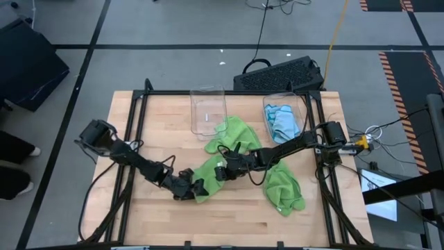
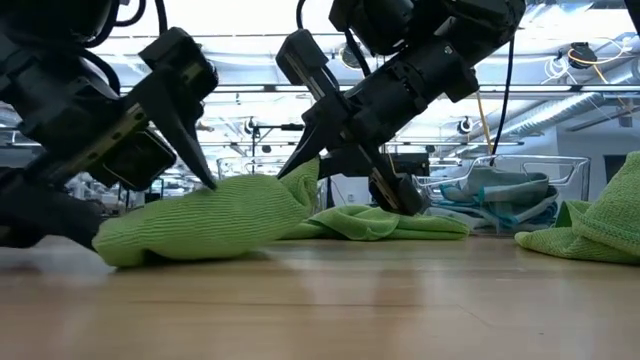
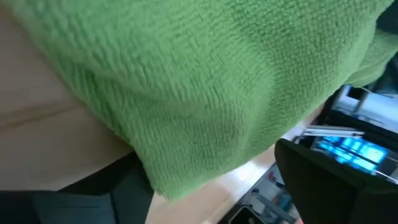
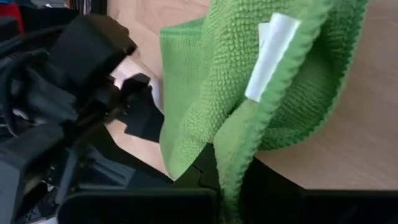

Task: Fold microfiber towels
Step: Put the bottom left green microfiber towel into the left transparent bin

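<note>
The left gripper (image 1: 189, 189) sits low over the near-left part of the table (image 1: 229, 222), its fingers (image 2: 190, 140) spread wide, slanting down onto the left end of a lime green towel (image 1: 211, 173) without gripping it. In the low view this towel (image 2: 205, 225) lies as a bunched, partly doubled-over hump on the wood, one dark finger tip resting against its top. In the left wrist view the same green cloth (image 3: 205, 93) fills most of the picture just ahead of that gripper, draped over bare wood. Just to the right of the left gripper, the right gripper (image 1: 222, 170) reaches in from the right side of the table with its fingers closed on the towel's other edge; its wrist view shows a fold of the cloth (image 4: 249, 118) pinched there, a white label (image 4: 270, 56) sewn on the hem, and the left arm's dark body close beside it. Beyond the right gripper lies a second green towel (image 1: 236, 135), spread loosely, and to its right a third green towel (image 1: 284, 184) lies crumpled near the right arm. Farther off, behind both grippers, stand two clear bins: the left bin (image 1: 208, 111) shows nothing inside, and the right bin (image 1: 284, 114) holds light blue towels (image 1: 283, 121).
</note>
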